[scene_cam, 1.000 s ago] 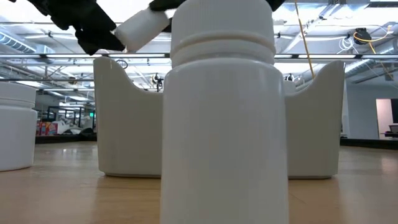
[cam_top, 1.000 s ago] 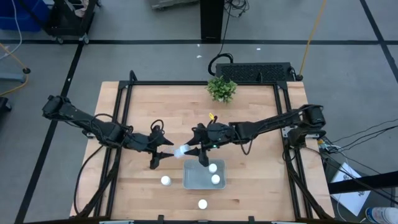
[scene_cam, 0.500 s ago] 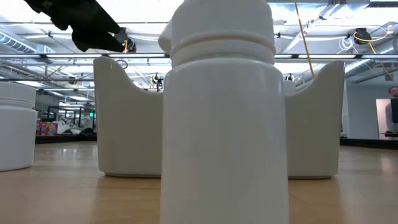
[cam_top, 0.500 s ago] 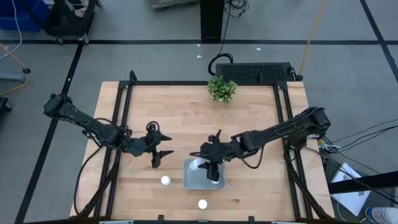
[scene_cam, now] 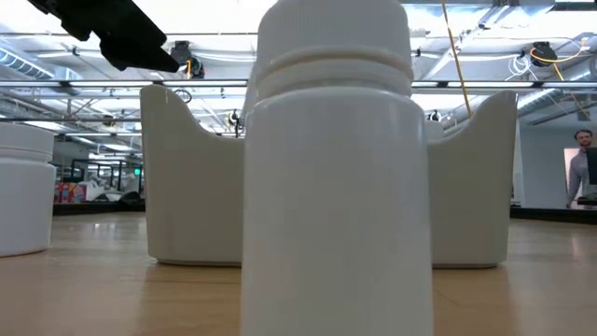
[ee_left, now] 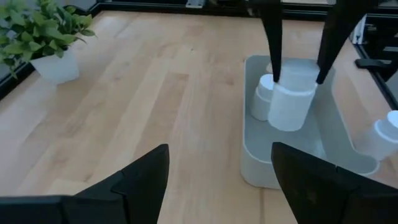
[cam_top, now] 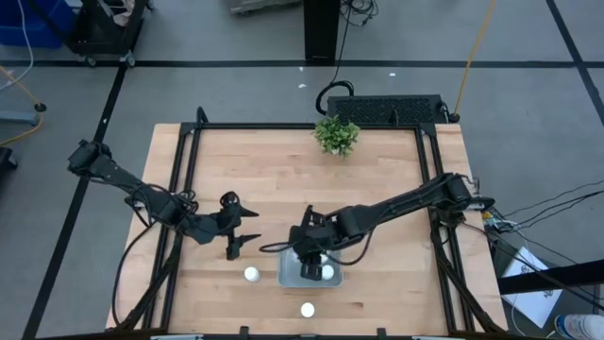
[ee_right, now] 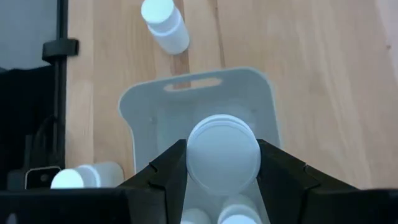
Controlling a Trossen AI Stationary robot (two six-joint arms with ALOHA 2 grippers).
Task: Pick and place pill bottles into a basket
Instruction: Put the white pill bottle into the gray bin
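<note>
At the near edge of the desk (cam_top: 274,179) one pill bottle (cam_top: 307,309) stands alone, and a second bottle (cam_top: 251,274) stands just left of the basket (cam_top: 287,276). Over the basket we see the right tool (cam_top: 310,263) gripping a held bottle (ee_right: 222,154) between its two fingers, still above the tray. Two more bottles are already in the basket, both of them (ee_left: 262,98) lower than the held one. To do this step well, we think the right tool should lower until the bottle rests on the tray floor, then open slowly and rise straight up, so that the neighbours are not knocked over. The left tool (cam_top: 238,227) waits left of the basket with its fingers apart and nothing between them.

The left wrist view shows the held bottle upright over the tray, which the high view hides under the arm. The right wrist view shows the cap from above. The low view is filled by the near bottle (scene_cam: 336,168). Farther away, the plant (cam_top: 336,135) stands at the far edge.
</note>
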